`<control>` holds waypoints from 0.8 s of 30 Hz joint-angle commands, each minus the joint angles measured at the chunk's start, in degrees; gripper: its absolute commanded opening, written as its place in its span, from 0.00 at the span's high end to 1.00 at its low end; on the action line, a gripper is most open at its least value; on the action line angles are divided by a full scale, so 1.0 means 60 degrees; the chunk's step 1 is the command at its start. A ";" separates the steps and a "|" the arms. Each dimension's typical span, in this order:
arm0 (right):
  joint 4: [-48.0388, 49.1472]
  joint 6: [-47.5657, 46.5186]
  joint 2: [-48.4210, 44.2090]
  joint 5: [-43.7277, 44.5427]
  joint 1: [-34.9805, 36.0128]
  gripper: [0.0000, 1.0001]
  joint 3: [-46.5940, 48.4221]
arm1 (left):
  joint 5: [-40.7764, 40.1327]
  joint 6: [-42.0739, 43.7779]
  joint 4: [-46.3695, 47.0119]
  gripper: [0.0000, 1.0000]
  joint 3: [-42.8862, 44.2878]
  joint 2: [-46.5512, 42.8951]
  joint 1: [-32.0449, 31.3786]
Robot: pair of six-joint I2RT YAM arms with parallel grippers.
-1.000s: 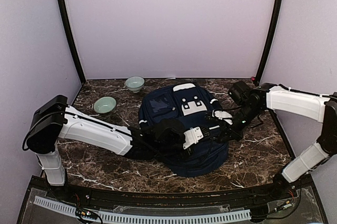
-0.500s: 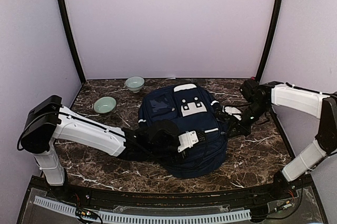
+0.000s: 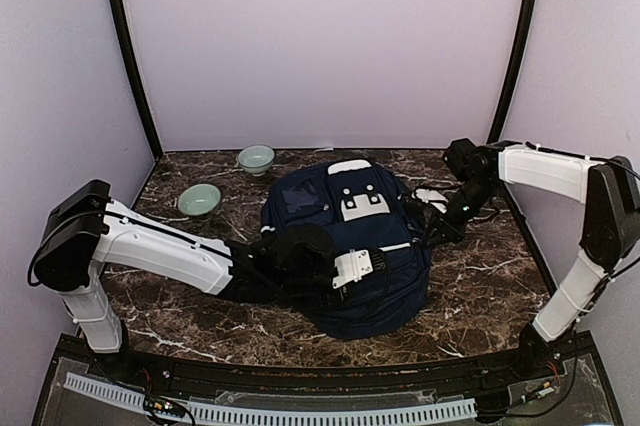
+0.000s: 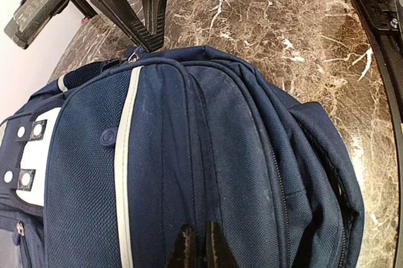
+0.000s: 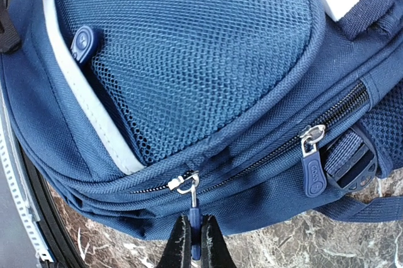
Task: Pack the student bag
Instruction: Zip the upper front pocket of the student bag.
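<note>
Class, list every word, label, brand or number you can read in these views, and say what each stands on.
None reads clearly.
Side zip pull on the student bag: raised letters, too small to read.
Blue tab beside the mesh pocket: embossed mark, illegible.
Grey piece in the left wrist view's top corner: print blurred.

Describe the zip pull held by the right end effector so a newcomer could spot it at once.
Find the navy student bag on the marble table, then the mesh pocket on its side. Just below that pocket, the zip pull is the slim blue tab pinched in the right end effector; the other pull, beside the strap buckle, is broader and hangs free.
</note>
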 commanded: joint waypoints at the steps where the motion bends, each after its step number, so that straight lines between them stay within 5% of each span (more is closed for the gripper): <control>1: 0.1934 0.1015 0.0165 0.1347 -0.0314 1.00 0.0725 | 0.0461 0.0220 -0.0916 1.00 -0.0411 -0.0606 -0.0177; 10: 0.2232 0.1270 -0.0059 0.1250 -0.0306 0.98 0.0413 | 0.0010 0.0125 -0.0806 1.00 -0.0504 -0.0495 -0.0180; 14: 0.2351 0.1511 -0.0275 0.1341 -0.0324 0.82 0.0272 | -0.0428 -0.0202 -0.0937 0.75 -0.0290 -0.0379 -0.0166; 19: 0.3201 0.2271 -0.1254 0.1994 -0.0324 0.64 -0.0082 | -0.0588 -0.0504 -0.0947 0.60 -0.0308 -0.0671 -0.0136; 24: 0.3522 0.2851 -0.1554 0.2369 -0.0386 0.61 -0.0272 | -0.0920 -0.0803 -0.0917 0.54 -0.0556 -0.1036 -0.0106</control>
